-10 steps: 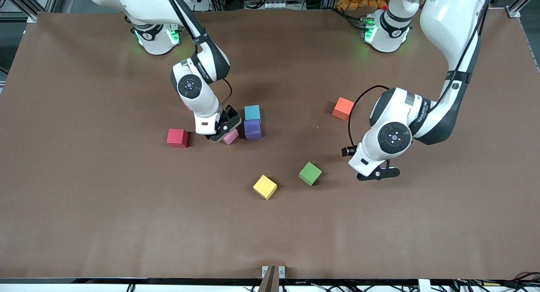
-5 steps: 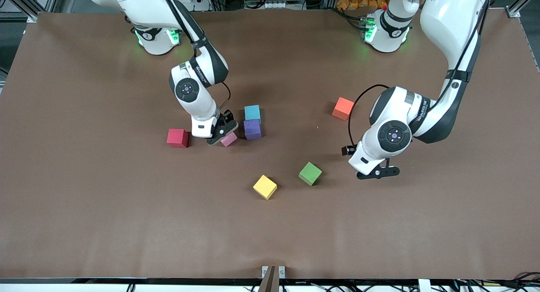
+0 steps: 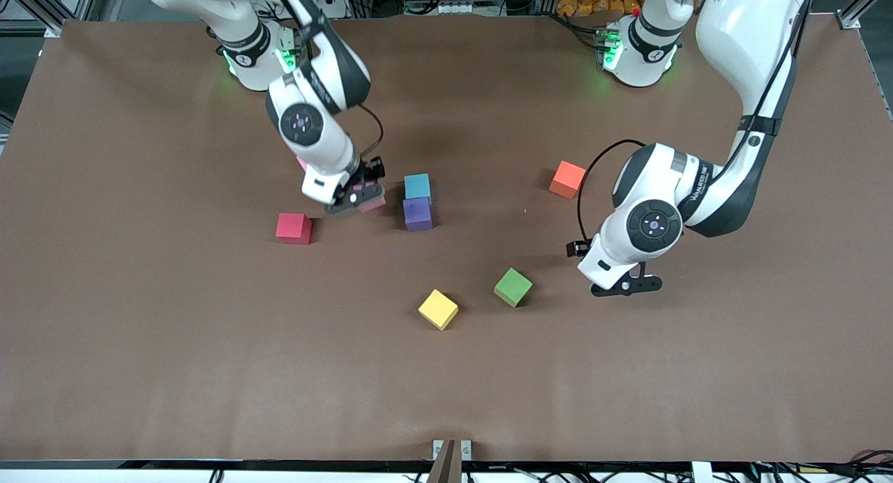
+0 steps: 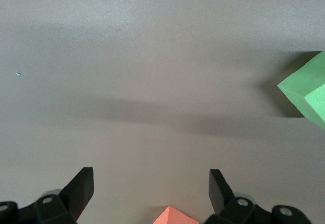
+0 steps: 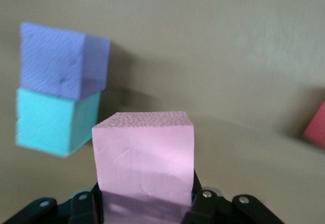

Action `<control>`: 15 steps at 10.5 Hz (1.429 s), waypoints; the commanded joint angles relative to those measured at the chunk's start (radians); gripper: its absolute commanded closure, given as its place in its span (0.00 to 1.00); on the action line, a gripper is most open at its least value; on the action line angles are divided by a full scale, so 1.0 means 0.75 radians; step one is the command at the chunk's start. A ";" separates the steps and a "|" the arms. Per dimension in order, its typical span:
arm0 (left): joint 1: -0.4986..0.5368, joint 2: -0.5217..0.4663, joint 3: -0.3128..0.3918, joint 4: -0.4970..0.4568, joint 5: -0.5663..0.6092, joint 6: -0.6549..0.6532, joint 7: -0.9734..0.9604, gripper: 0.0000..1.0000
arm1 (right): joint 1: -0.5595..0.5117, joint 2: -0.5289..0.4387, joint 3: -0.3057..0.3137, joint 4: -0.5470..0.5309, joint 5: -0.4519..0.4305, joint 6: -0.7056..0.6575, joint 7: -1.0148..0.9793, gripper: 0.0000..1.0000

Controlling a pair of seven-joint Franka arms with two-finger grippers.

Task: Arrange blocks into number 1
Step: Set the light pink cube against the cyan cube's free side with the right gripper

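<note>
The pink block (image 5: 143,155) is pinched between the jaws of the right gripper (image 3: 356,195), carried above the table beside the touching teal block (image 3: 417,186) and purple block (image 3: 417,213), presumably to extend that column. The left gripper (image 3: 626,285) is held spread over bare table near the green block (image 3: 513,287), waiting.

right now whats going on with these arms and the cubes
The right hand is shut on a pink cube and holds it above the table beside the teal cube and purple cube, which touch in a short column. The left hand waits open over bare table near the green cube. The red, yellow and orange cubes lie loose.
</note>
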 commanded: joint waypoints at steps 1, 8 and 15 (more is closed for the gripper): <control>0.011 -0.037 -0.004 -0.041 -0.023 0.018 0.030 0.00 | 0.139 -0.047 0.017 -0.070 0.002 0.021 0.292 0.74; 0.009 -0.035 -0.002 -0.041 -0.023 0.016 0.051 0.00 | 0.287 0.098 0.072 0.015 -0.010 0.123 0.534 0.74; 0.009 -0.120 -0.044 -0.194 -0.047 0.093 0.045 0.00 | 0.279 0.225 0.060 0.106 -0.025 0.179 0.545 0.60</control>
